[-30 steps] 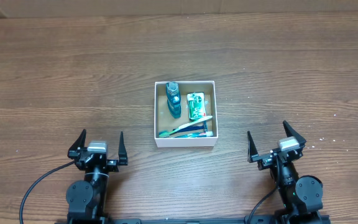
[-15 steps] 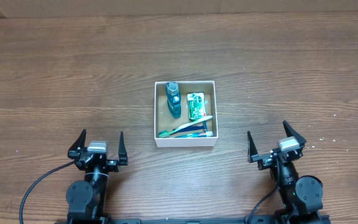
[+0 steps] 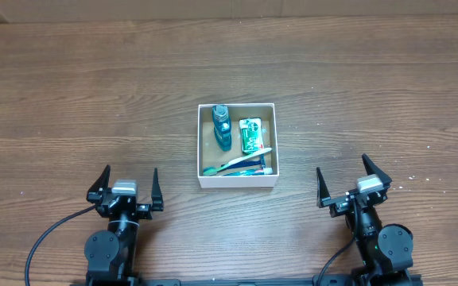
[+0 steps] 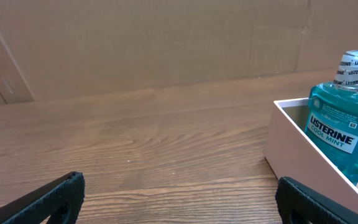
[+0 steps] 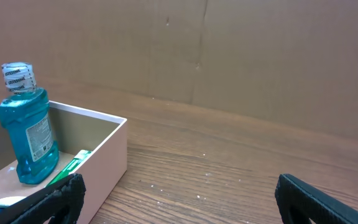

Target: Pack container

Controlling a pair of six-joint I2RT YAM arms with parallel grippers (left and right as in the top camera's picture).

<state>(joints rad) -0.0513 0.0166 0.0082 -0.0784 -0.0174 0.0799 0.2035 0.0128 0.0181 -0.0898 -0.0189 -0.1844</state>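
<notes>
The container [image 3: 237, 181], a small square box with white walls and a brown floor, sits mid-table. Inside stand a blue mouthwash bottle [image 3: 221, 127], a green packet and toothbrushes [image 3: 241, 165] along the near wall. The left wrist view shows its wall [image 4: 303, 165] and the bottle [image 4: 340, 127]. The right wrist view shows its wall [image 5: 107, 168] and the bottle [image 5: 28, 127]. My left gripper [image 3: 126, 189] is open and empty at the near left. My right gripper [image 3: 354, 184] is open and empty at the near right.
The wooden table [image 3: 94, 87] stretches all around the box. A brown cardboard wall [image 4: 166, 43] stands along the far edge. Small white specks [image 5: 204, 177] lie on the wood right of the box.
</notes>
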